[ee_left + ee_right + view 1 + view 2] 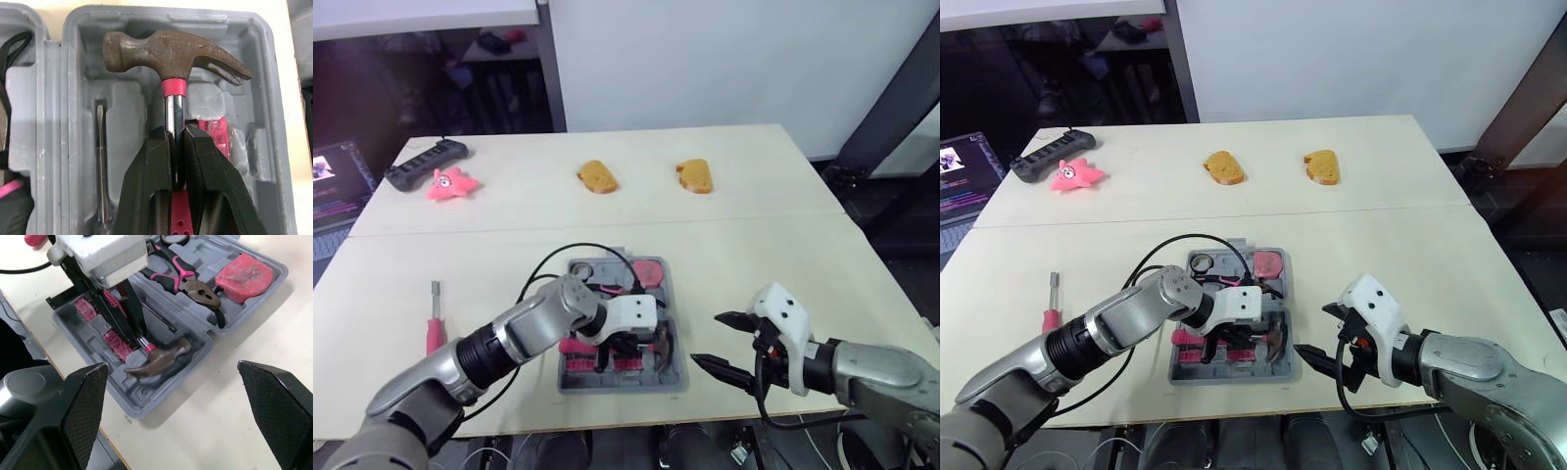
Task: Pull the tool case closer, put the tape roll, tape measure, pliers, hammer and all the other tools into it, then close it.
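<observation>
The grey tool case (672,286) lies open near the table's front edge. In it are a hammer (171,49) with a rusty head, pink-handled pliers (183,279) and a red tape measure (244,276). My left gripper (177,132) is shut on the hammer's metal shaft just below the head, and the hammer lies in the case's near half. A thin screwdriver (100,161) rests in a slot beside it. My right gripper (705,338) hovers open just right of the case, holding nothing. A red-handled screwdriver (433,323) lies on the table to the left.
Two pieces of bread (597,176) (694,175) sit at the far middle of the table. A pink star toy (450,183) and a black controller (426,163) are at the far left. A laptop (333,186) stands off the left edge.
</observation>
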`<state>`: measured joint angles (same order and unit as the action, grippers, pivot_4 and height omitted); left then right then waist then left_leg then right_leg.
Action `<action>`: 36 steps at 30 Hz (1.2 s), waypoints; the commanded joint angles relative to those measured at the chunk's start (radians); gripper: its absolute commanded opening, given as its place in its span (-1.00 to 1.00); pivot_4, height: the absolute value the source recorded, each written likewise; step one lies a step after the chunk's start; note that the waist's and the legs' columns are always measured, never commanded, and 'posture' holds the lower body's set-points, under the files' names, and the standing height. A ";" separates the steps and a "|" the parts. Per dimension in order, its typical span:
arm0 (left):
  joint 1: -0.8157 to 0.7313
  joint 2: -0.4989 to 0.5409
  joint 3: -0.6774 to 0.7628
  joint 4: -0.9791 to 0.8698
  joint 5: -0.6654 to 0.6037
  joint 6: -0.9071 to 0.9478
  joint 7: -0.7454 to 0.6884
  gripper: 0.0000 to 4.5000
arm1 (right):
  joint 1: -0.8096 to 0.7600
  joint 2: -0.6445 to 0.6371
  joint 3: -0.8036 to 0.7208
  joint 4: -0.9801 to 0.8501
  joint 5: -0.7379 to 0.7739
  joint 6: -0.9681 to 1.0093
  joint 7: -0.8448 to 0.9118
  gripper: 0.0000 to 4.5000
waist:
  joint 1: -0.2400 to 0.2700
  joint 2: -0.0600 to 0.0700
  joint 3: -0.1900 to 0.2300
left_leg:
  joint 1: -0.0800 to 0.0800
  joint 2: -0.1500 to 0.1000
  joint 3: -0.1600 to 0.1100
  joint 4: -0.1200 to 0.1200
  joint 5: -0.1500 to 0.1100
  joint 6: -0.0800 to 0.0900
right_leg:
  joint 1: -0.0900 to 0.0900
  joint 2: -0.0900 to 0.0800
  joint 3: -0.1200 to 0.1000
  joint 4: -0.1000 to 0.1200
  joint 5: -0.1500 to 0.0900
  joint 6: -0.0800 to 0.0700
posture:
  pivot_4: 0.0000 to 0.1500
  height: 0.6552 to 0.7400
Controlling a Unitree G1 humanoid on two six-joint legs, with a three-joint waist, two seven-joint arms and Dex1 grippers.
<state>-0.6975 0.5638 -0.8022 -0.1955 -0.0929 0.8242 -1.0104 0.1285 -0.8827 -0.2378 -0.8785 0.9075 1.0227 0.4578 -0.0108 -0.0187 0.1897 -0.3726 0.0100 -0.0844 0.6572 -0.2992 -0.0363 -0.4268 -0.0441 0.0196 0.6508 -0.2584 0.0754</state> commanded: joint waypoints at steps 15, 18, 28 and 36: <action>0.062 0.083 0.204 -0.140 -0.060 0.003 -0.059 0.23 | -0.031 0.004 -0.002 -0.010 0.030 -0.014 0.000 1.00 | -0.001 0.001 0.000 | -0.001 0.000 0.000 0.006 -0.003 0.005 | 0.002 0.000 0.000 0.001 0.001 0.001 | 1.00 1.00; 0.092 0.086 0.253 -0.144 -0.092 0.003 -0.058 -0.15 | -0.033 0.008 0.002 -0.011 0.031 -0.015 -0.008 1.00 | 0.000 0.001 0.000 | -0.001 0.000 0.000 0.006 -0.003 0.005 | 0.002 0.000 0.000 0.001 0.001 0.001 | 1.00 1.00; 0.198 0.043 0.335 -0.016 -0.143 -0.149 -0.070 -0.97 | -0.020 0.028 0.020 -0.015 0.017 -0.024 -0.035 1.00 | 0.001 0.001 0.000 | -0.001 0.000 0.000 0.006 -0.003 0.005 | 0.002 0.000 0.000 0.001 0.001 0.001 | 1.00 1.00; 0.243 0.034 0.299 0.085 -0.063 -0.277 -0.061 -0.97 | -0.007 0.029 0.014 -0.021 0.020 -0.022 -0.045 1.00 | 0.000 0.001 -0.001 | 0.000 0.000 0.000 0.006 -0.003 0.005 | 0.002 0.000 0.000 0.001 0.001 0.001 | 1.00 1.00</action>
<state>-0.4652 0.5938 -0.4968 -0.1156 -0.1774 0.5735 -1.0688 0.1179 -0.8556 -0.2083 -0.8763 0.9255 1.0173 0.4157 -0.0107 -0.0177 0.1891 -0.3730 0.0101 -0.0840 0.6635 -0.3019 -0.0316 -0.4252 -0.0442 0.0198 0.6520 -0.2575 0.0769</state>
